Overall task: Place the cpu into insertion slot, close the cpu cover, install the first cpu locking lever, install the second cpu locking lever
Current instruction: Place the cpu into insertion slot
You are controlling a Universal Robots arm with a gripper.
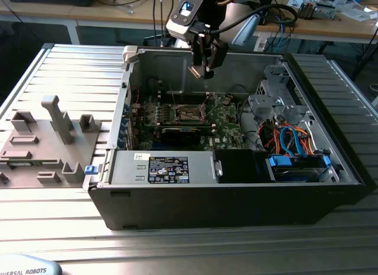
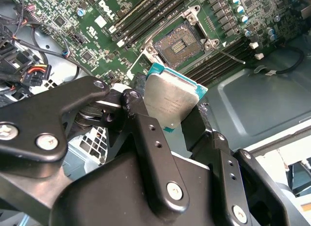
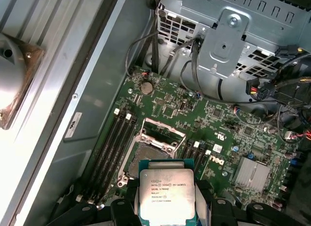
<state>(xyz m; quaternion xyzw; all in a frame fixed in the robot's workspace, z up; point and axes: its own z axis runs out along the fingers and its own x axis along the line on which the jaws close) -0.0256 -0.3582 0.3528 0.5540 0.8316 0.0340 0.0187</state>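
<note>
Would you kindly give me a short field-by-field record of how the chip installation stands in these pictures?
tool: black two-finger gripper, shut on the chip, raised over the open black computer case
held: small flat square silver-topped cpu, clamped at two opposite edges
target: dark square metal-rimmed insertion slot in the green motherboard, uncovered and empty
relation: cpu apart from the insertion slot, not yet seated

The cpu [image 2: 171,99], a flat square with a dull silver top and green rim, is clamped by its edges in the gripper [image 2: 167,114], well above the slot [image 2: 179,43]. The slot is a dark, metal-rimmed square lying bare, with its cover [image 3: 163,131] raised at one edge.
</note>
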